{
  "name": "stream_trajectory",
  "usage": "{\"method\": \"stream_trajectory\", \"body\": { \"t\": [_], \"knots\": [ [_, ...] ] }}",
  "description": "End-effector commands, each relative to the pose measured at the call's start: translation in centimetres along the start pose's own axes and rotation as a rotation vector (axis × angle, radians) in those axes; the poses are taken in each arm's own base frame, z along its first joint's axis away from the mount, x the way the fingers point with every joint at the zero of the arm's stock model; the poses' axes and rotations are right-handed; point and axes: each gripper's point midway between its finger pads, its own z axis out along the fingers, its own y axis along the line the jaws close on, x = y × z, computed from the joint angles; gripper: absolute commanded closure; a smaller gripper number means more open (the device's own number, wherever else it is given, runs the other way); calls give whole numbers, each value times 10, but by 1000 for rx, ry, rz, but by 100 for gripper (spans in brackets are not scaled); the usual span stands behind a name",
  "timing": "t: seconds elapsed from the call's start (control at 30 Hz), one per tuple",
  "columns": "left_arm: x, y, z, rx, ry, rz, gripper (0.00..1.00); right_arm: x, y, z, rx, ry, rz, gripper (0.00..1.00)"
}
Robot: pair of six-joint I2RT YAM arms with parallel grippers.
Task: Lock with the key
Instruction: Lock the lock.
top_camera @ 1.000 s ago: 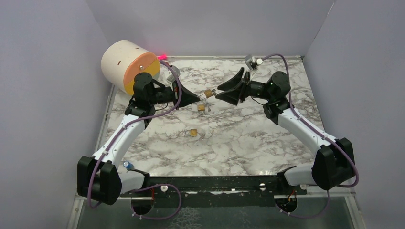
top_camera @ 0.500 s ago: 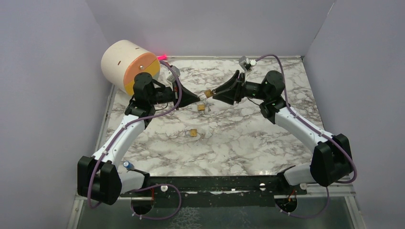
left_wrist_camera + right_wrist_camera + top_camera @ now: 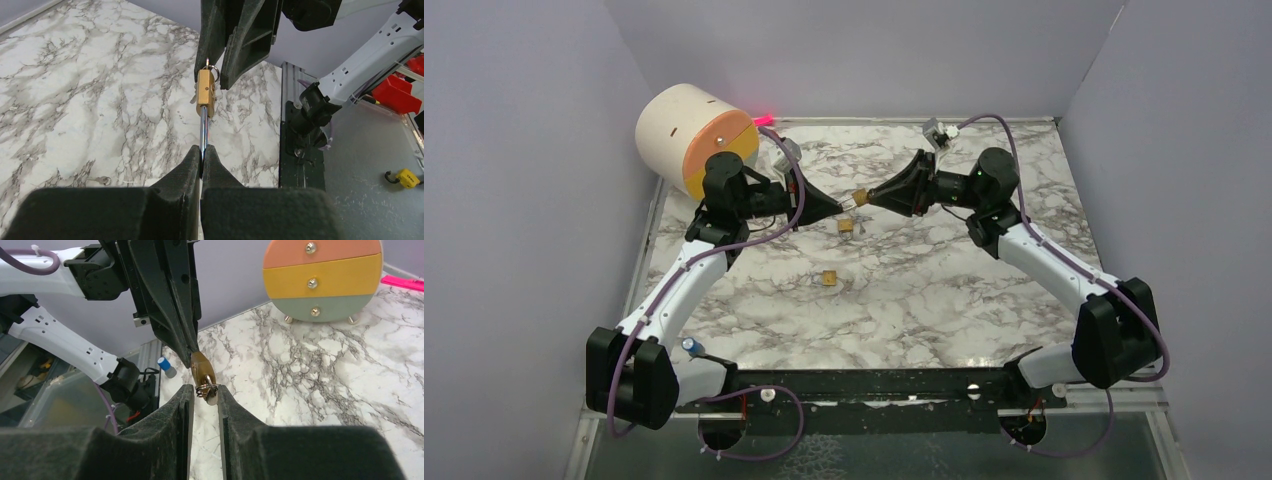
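— What is the largest thing near the padlock?
— The counter (image 3: 944, 300) under it, a flat slab veined grey on white like marble. Next comes a round drum cabinet (image 3: 689, 135), well to the padlock's left and further back. It has cream sides, and its flat face is split into peach, yellow and grey-green drawers, each with a small metal knob. A bright pink strip (image 3: 764, 121) lies just behind the drum.

— And the padlock itself?
— The padlock (image 3: 205, 92) hangs in the air above the counter, between the tips of the left arm (image 3: 684, 270) and the right arm (image 3: 1044, 255). It is a small brass block with a smooth silver shackle. The left jaws are pressed fully together on that shackle.

— The other end?
— The key (image 3: 210, 390) sticks out of the padlock's end with a wire ring on it. The right jaws have only a slim gap, and the key and ring sit between their black, foam-textured pads (image 3: 170, 420). I cannot tell whether the pads press on the key.

— Anything else close by?
— Two smaller brass locks lie on the counter nearer the arm bases than the padlock. One lock (image 3: 847, 226) is near it and the other (image 3: 829, 278) is further off. A tiny loose silver key (image 3: 102, 180) lies flat on the marble off to one side.
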Motion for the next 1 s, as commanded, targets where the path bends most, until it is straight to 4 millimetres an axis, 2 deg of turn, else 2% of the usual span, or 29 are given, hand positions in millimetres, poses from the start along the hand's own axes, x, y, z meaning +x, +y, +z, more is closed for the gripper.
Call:
{"method": "stream_trajectory", "body": {
  "t": [0.0, 0.33, 0.63, 0.97],
  "knots": [
    [-5, -9, -3, 39, -9, 37, 100, -17, 3, 6, -17, -30, -43, 74],
    [-4, -10, -3, 43, -2, 42, 100, -20, 7, 4, -16, -27, -50, 99],
    [-4, -11, -4, 35, 3, 52, 100, -30, 16, -3, 0, -40, -97, 99],
    [-7, -13, -7, 21, -4, 77, 100, -45, 6, -23, 73, -87, -98, 99]
  ]
}}
